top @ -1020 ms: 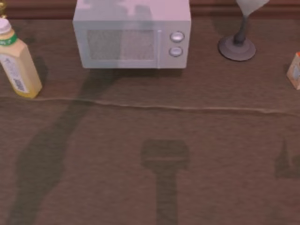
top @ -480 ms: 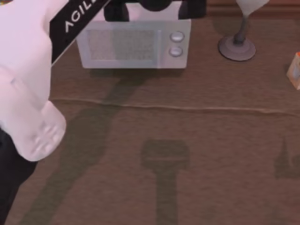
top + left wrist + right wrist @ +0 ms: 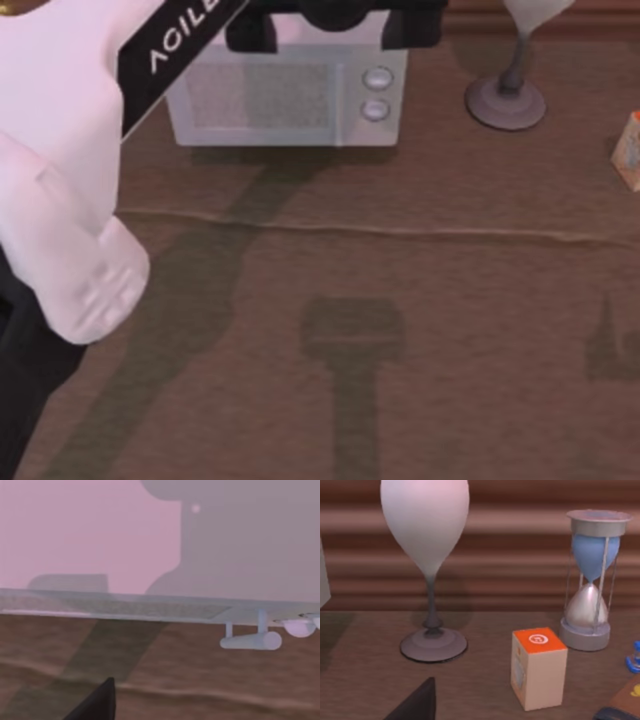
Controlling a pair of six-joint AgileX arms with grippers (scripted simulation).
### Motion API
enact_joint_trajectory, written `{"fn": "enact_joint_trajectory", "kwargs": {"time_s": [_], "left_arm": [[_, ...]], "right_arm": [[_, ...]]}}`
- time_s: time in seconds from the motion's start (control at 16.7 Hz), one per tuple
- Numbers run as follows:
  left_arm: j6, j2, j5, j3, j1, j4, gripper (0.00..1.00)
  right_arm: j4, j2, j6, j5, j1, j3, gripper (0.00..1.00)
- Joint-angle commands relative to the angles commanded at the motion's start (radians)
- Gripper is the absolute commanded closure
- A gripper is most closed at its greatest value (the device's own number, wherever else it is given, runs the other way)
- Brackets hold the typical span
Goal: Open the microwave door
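The white microwave (image 3: 290, 95) stands at the back of the table, left of centre, with two silver knobs (image 3: 377, 93) on its right front panel. Its door (image 3: 258, 96), with the grey mesh window, is flush with the front. My left arm crosses the left of the top view, and my left gripper (image 3: 330, 22) hangs open above the microwave's top. The left wrist view looks down over the top to the door's bar handle (image 3: 250, 641), with one dark finger (image 3: 102, 705) low in the picture. My right gripper (image 3: 462, 714) is outside the top view and open.
A tall white wine glass (image 3: 507, 95) stands right of the microwave. An orange-topped box (image 3: 628, 150) sits at the right edge. In the right wrist view an hourglass (image 3: 590, 580) stands beyond that box (image 3: 538, 667). A crease (image 3: 400, 230) crosses the tablecloth.
My left arm has swung in from the left, hiding the yellow bottle, and brought its gripper over the microwave's top. In the last half second it has edged slightly right.
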Motion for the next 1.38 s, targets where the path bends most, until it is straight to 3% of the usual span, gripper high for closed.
{"fn": "enact_joint_trajectory", "kwargs": {"time_s": [0.54, 0.84, 1.38], "left_arm": [[0.044, 0.046, 0.019, -0.174, 0.042, 0.238, 0.0], [0.048, 0.051, 0.021, -0.188, 0.046, 0.257, 0.0], [0.048, 0.051, 0.021, -0.188, 0.046, 0.257, 0.68]], "right_arm": [[0.0, 0.0, 0.0, 0.0, 0.0, 0.0, 0.0], [0.0, 0.0, 0.0, 0.0, 0.0, 0.0, 0.0], [0.0, 0.0, 0.0, 0.0, 0.0, 0.0, 0.0]]}}
